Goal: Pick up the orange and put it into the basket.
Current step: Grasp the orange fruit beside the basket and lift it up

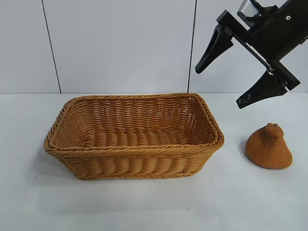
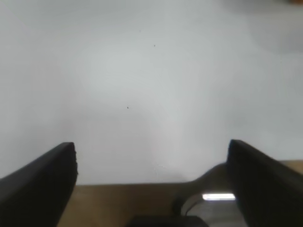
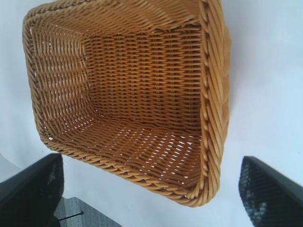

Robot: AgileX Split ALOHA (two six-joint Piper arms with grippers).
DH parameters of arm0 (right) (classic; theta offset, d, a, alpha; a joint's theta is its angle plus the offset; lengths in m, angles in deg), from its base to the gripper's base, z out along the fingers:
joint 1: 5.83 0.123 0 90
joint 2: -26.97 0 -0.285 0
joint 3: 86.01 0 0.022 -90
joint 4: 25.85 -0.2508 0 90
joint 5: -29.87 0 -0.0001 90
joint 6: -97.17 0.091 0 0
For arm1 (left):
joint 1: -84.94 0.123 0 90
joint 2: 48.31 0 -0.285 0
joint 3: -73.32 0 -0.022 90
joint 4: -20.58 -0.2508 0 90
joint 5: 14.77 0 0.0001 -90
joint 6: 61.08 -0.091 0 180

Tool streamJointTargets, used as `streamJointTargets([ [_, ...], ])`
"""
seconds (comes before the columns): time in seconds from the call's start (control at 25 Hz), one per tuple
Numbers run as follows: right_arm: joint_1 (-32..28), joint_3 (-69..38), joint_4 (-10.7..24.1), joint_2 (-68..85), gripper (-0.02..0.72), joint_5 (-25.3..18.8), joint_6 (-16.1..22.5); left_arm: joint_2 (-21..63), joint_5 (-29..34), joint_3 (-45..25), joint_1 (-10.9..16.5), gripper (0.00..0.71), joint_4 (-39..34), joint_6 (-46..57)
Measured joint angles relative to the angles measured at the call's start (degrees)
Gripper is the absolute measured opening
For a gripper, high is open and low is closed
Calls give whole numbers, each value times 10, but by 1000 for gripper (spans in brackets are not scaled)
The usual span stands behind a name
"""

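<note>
The orange point(image 1: 268, 147), a brownish-orange cone-shaped lump with a small knob on top, sits on the white table at the right. The tan woven basket point(image 1: 134, 149) stands empty in the middle, to the left of the orange. It also shows in the right wrist view point(image 3: 213, 94). My right gripper point(image 1: 220, 85) is open and empty in the air at the upper right, above the gap between the basket and the orange. In its own view point(image 3: 150, 189) it shows the basket's corner between its spread fingers. My left gripper point(image 2: 151, 177) is open, seen only in its wrist view over bare white table.
The white table point(image 1: 144, 207) has bare room in front of the basket and around the orange. A pale panelled wall point(image 1: 120, 48) stands behind. A wooden edge point(image 2: 118, 203) shows beneath the left gripper.
</note>
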Motion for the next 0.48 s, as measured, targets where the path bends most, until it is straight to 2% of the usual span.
streamJointTargets([
  [0.28, 0, 11, 3, 0, 694, -20, 0, 84, -6, -10, 0, 613, 20, -3],
  [0.4, 0, 43, 26, 0, 694, -31, 0, 108, -6, -11, 0, 613, 20, 0],
  [0.48, 0, 74, 59, 0, 694, -38, 15, 139, -6, -11, 0, 613, 20, -3],
])
